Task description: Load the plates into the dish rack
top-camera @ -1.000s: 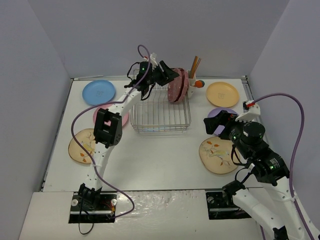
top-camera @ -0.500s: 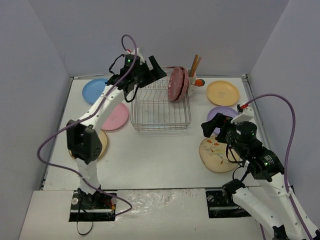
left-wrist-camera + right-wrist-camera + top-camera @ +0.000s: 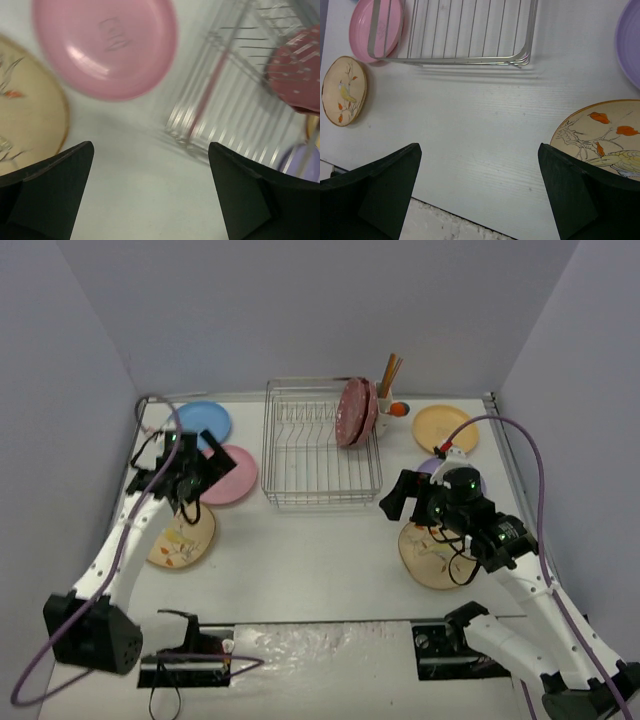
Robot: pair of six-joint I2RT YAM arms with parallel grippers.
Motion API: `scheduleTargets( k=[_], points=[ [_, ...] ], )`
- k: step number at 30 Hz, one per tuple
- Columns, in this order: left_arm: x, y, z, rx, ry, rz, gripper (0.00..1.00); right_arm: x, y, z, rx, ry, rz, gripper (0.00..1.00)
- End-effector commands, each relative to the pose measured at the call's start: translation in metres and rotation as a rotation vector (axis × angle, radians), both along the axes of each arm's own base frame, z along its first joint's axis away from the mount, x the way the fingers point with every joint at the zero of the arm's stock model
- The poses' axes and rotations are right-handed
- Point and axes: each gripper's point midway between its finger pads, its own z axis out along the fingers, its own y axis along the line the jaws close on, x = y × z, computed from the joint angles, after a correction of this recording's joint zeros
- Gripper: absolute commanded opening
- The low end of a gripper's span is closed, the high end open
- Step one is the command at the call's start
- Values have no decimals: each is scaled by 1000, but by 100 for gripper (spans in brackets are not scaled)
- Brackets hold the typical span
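Left gripper (image 3: 150,150) jaws wide apart, nothing between. Pink plate (image 3: 105,47) lies flat ahead of them, beige leaf plate (image 3: 25,130) beside one finger. Right gripper (image 3: 479,150) jaws wide apart, empty, second beige plate (image 3: 600,135) flat just beside one finger. Dark-pink plates (image 3: 355,412) stand upright at dish rack's (image 3: 320,455) right end.

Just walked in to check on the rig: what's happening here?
A robot is loading plates into a wire dish rack. Two dark-pink dotted plates stand at its far right end; the others lie flat on the table around it. Both grippers are open and empty: the left gripper hovers by the pink plate, the right gripper beside a beige plate.
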Motion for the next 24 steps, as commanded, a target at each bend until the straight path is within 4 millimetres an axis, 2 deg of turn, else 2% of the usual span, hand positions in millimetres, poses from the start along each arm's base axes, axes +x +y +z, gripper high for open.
scheduleTargets(
  k=[1,3,5,8,14,20,24],
  points=[
    [-33,44,-14,-113,-36,247,97,4,23,18,51,-70,128,100],
    [-44,57,-26,-143,-28,299,97,3,28,17,64,-74,161,100],
    [-56,71,-48,-160,3,361,97,1,33,18,77,-79,193,100],
    [-69,82,-67,-175,26,414,97,-1,38,20,77,-86,239,100],
    [-93,107,-87,-163,76,518,97,-2,44,29,76,-116,301,100],
    [-94,109,-97,-187,78,542,97,-3,48,28,74,-115,336,100],
    [-95,107,-114,-192,107,540,96,-4,52,29,83,-116,357,100]
  ],
)
